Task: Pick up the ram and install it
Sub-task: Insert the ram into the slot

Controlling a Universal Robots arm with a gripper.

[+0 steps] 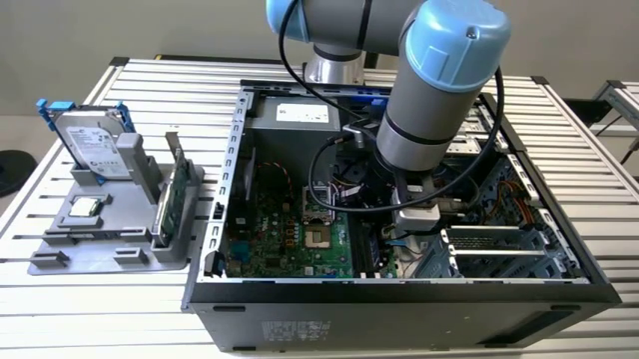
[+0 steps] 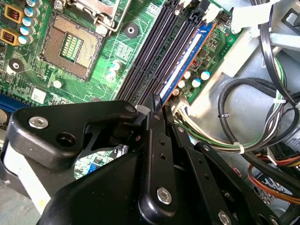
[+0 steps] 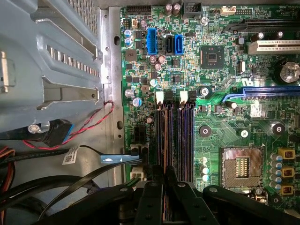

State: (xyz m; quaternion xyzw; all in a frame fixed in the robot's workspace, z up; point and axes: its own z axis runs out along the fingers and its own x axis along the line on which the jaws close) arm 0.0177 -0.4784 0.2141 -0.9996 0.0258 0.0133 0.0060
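The ram (image 2: 185, 65) is a thin blue stick standing on edge in the outermost memory slot of the green motherboard (image 2: 117, 47), beside a row of small capacitors. My gripper (image 2: 157, 107) has its black fingers pinched on the near end of the ram, shut on it. In the first wrist view the gripper (image 3: 164, 176) sits over the near end of the memory slots (image 3: 185, 140). In the exterior view the gripper (image 1: 405, 239) reaches down inside the open computer case (image 1: 399, 288), right of the processor socket (image 1: 317, 213).
A grey holder (image 1: 100, 239) at the exterior view's left carries a silver hard drive (image 1: 95, 142) and a green circuit card (image 1: 172, 198). Black and coloured cables (image 2: 253, 122) lie close beside the slot. A metal drive cage (image 3: 51, 61) walls one side of the case.
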